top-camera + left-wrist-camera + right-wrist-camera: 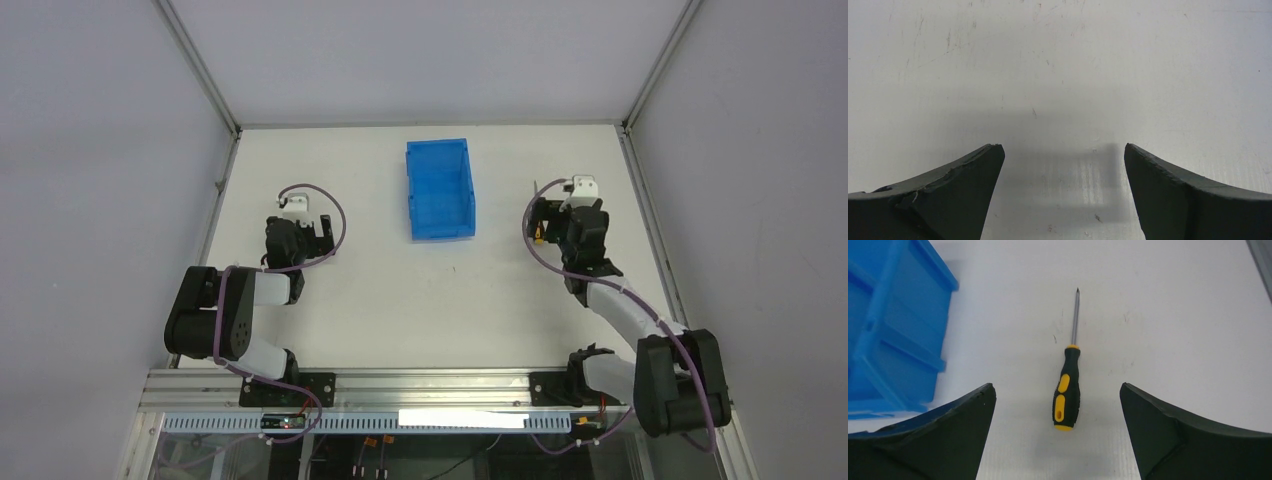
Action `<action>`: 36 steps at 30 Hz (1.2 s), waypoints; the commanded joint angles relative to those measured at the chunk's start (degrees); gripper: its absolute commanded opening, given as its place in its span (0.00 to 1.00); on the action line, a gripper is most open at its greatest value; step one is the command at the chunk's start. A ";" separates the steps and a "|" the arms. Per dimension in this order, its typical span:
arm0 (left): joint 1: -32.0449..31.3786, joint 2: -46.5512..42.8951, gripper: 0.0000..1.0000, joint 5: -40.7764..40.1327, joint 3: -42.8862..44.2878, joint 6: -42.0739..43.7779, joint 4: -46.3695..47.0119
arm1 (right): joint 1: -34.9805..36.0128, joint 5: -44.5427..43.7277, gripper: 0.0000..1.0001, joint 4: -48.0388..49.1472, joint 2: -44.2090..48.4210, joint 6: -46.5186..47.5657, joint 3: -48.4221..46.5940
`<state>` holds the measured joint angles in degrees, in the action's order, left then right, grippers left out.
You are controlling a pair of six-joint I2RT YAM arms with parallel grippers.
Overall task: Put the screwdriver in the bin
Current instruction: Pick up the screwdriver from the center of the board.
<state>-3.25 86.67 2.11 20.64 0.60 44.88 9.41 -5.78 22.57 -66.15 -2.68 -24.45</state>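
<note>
My right hand is wide open. Its two dark fingers stand far apart, and they grip nothing.

The screwdriver lies flat on the white worktop. In my right wrist view it sits in the gap between my two fingers. It does not touch either one. The black and yellow handle is the end close to me, at 6 o'clock. The thin grey shaft points away from me, to 12 o'clock.

The bin is bright blue. It stands on the worktop, well apart from the screwdriver. In my right wrist view it is at about 9 to 10 o'clock from the screwdriver. From the top view, the bin is at 12 o'clock from the middle of the worktop. My right hand and the screwdriver are at about 3 o'clock from the bin.

The screwdriver is outside the bin, and I can only see blue plastic in the bin.

My left hand is open too. Only the bare, scratched worktop shows between its fingers. From the top view, it is at about 8 o'clock from the bin, well apart from it.
</note>
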 commanded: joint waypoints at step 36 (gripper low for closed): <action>0.72 -0.37 1.00 0.72 1.09 -0.45 1.66 | 0.29 -0.69 0.98 -65.89 4.00 -5.90 -65.85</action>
<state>-3.25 86.67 2.11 20.64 0.60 44.91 9.43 -6.20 -38.81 -61.10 -9.78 -87.24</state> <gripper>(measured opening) 0.996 0.985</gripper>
